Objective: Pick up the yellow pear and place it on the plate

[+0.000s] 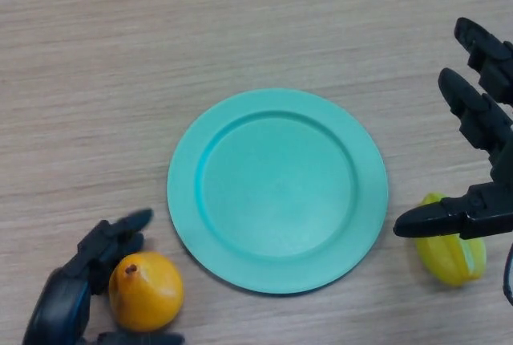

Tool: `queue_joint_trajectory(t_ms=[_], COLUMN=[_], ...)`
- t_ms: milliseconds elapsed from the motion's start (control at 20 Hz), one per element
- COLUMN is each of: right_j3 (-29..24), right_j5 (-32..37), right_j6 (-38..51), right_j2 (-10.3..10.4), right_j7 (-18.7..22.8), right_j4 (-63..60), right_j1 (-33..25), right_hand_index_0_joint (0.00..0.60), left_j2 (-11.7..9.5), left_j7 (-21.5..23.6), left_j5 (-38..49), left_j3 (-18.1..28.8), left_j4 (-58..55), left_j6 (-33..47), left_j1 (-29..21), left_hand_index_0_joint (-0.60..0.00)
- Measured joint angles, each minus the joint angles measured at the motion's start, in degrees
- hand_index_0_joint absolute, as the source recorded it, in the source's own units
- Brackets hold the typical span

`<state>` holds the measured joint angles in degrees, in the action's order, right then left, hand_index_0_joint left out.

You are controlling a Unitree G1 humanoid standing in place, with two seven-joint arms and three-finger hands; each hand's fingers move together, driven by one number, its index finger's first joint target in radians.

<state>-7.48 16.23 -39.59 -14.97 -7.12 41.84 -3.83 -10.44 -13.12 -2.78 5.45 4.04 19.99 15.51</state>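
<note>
Left hand cupped round yellow pear, we judge | teal plate at 2 o'clock | right hand spread wide, holding nothing

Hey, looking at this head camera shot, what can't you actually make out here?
- Left hand: the bottom edge cuts off its palm; the yellow pear hides whether its fingers touch the fruit.
- Right hand: the right edge cuts it off.
- Yellow star fruit: its top is hidden under the right hand's thumb; contact unclear.
- Teal plate: fully visible.
</note>
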Motion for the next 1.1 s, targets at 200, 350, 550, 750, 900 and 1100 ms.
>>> queue_joint_trajectory(t_ms=[200, 350, 550, 750, 900, 1100], right_j3=[-0.79, -1.72, -2.83, -2.80, -2.70, -2.66], right_j5=[0.09, 3.14, 3.26, 3.26, 3.34, 3.32], right_j6=[-0.70, -1.26, -1.71, -1.71, -1.68, -1.18], right_j2=[-0.21, -0.28, -0.53, -0.53, -0.60, -0.58], right_j7=[0.00, 0.00, 0.04, 0.06, 0.21, -0.89], right_j4=[0.51, 0.77, 0.75, 0.75, 0.79, 2.42], right_j1=[0.29, 0.98, 0.85, 0.48, 0.17, 1.30], right_hand_index_0_joint=[0.600, 0.600, 0.600, 0.252, 0.000, 0.000], left_j2=[-1.81, -1.83, -0.71, -0.73, -1.43, -1.31], left_j7=[2.07, 4.22, 2.86, 0.88, 0.76, 1.15], left_j5=[-7.22, -13.71, 1.14, 5.72, 6.39, 8.81], left_j3=[-0.61, -0.56, 0.28, 0.11, -0.72, -5.85], left_j4=[2.78, -3.76, -22.59, -24.83, -18.85, -9.44], left_j6=[6.86, 4.82, -13.75, -22.29, -23.19, -23.99], left_j1=[-1.40, -0.40, -1.71, -5.05, -10.94, -17.42], left_hand_index_0_joint=[-0.600, -0.600, -0.600, -0.600, -0.600, -0.600])
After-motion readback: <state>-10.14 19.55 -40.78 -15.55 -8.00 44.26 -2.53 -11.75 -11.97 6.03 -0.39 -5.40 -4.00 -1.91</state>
